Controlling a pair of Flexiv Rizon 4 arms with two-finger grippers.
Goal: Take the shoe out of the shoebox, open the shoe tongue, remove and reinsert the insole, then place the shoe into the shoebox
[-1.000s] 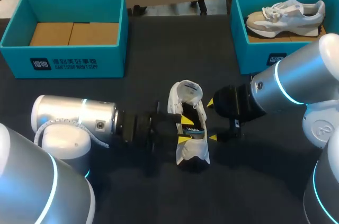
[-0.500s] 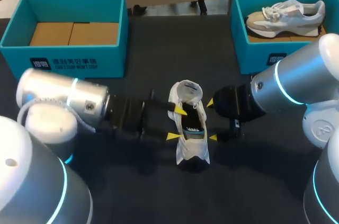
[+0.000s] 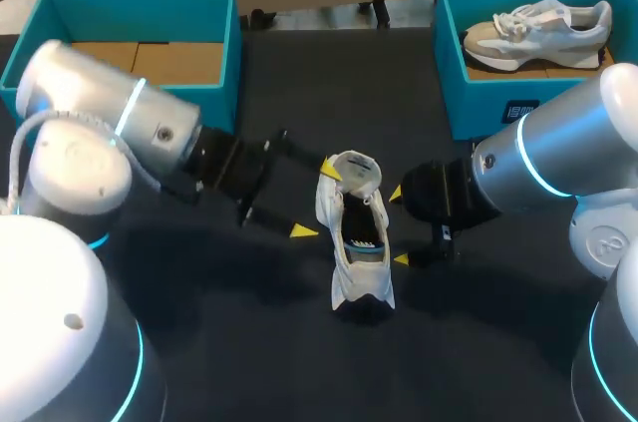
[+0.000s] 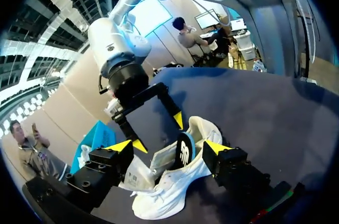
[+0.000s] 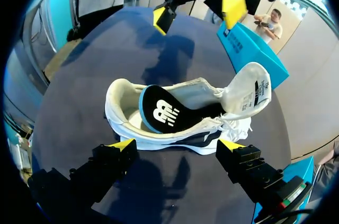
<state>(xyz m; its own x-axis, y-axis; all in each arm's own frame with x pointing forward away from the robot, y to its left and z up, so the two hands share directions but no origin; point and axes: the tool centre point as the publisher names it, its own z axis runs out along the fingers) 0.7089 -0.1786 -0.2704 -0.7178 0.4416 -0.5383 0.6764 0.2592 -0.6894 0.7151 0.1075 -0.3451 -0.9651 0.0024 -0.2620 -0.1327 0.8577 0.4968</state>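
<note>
A white shoe (image 3: 356,242) lies on the dark table mid-scene, its heel toward me and its tongue (image 5: 249,94) folded back. A black insole (image 5: 161,112) with a blue edge sits tilted in the shoe's opening, also visible as the insole (image 4: 184,150) in the left wrist view. My left gripper (image 3: 315,201) hangs open above and left of the shoe's tongue, touching nothing. My right gripper (image 3: 398,226) stands open at the shoe's right side, and from its own camera the shoe (image 5: 159,123) lies just ahead of the right gripper (image 5: 176,144). Neither holds anything.
A teal shoebox (image 3: 140,113) at the back left holds only a cardboard floor. A second teal shoebox (image 3: 478,108) at the back right holds another pale sneaker (image 3: 538,28). Dark table surface lies in front of the shoe.
My left gripper has drawn back out of the shoe's opening, moved left and away from me, and opened wide. The shoe and the right arm have stayed put.
</note>
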